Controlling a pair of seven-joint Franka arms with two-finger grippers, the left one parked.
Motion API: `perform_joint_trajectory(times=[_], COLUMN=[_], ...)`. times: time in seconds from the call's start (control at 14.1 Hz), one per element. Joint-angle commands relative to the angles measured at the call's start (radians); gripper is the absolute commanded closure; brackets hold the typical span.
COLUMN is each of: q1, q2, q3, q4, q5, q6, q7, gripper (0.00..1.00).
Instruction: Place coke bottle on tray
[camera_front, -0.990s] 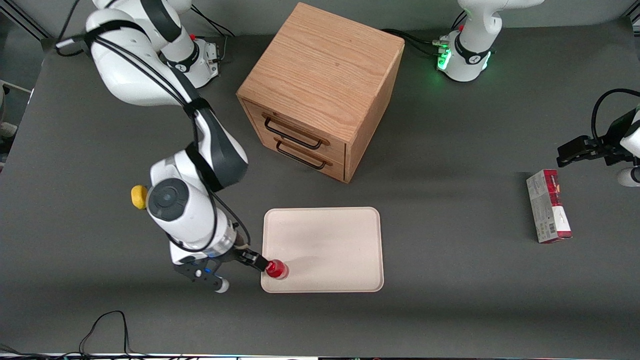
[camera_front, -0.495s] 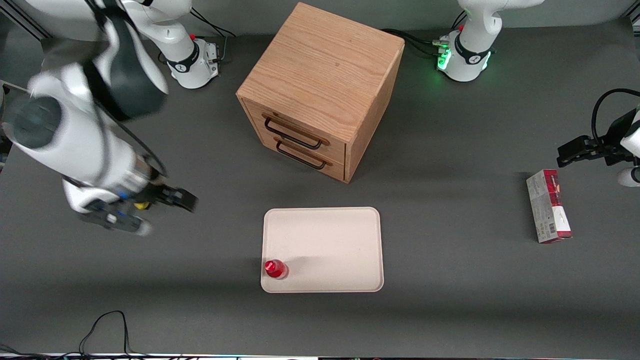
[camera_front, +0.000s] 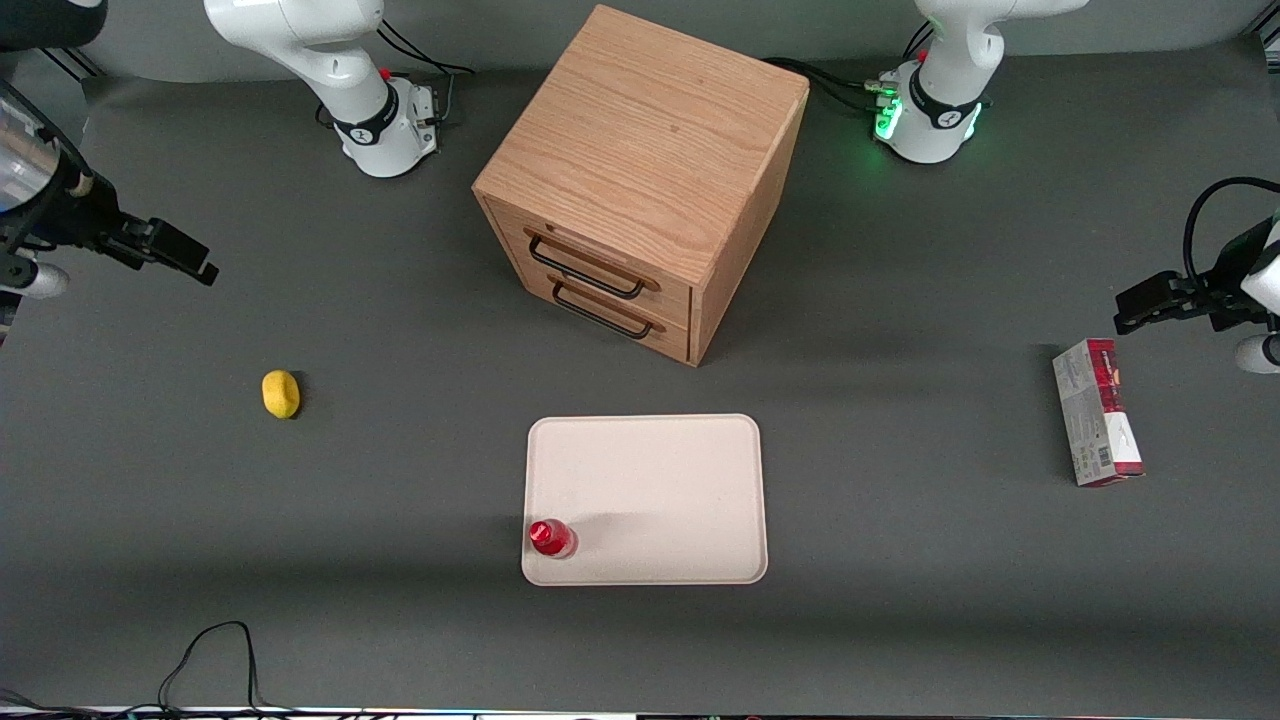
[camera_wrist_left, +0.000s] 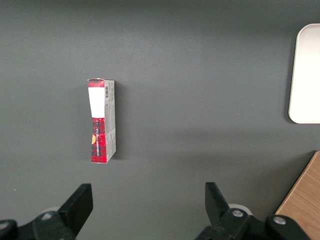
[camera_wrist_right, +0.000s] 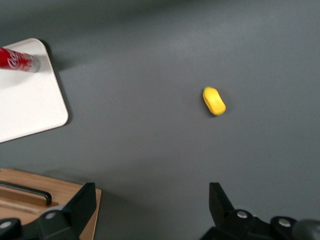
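The small red coke bottle (camera_front: 551, 538) stands upright on the cream tray (camera_front: 660, 490), in the tray's corner nearest the front camera on the working arm's side. It also shows in the right wrist view (camera_wrist_right: 17, 60), on the tray (camera_wrist_right: 27, 107). My right gripper (camera_front: 175, 254) is open and empty, raised high at the working arm's end of the table, far from the bottle and the tray. Its two fingers stand wide apart in the right wrist view (camera_wrist_right: 152, 205).
A wooden drawer cabinet (camera_front: 640, 180) stands farther from the front camera than the tray. A yellow lemon (camera_front: 281, 393) lies on the table toward the working arm's end. A red-and-grey carton (camera_front: 1097, 410) lies toward the parked arm's end.
My gripper has let go of the bottle, which stays on the tray, and has swung up and away toward the working arm's end of the table. The lemon has come into view.
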Motion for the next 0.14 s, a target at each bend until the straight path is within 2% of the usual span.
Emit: perform_joint_trajectory(times=[0.0, 0.07], q1=[0.007, 0.007], q2=[0.001, 0.004], q3=[0.003, 0.003], q4=[-0.026, -0.026], q5=[0.018, 0.018], q6=[0.012, 0.015], q7=[-0.014, -0.013], gripper=[0.00, 0.00])
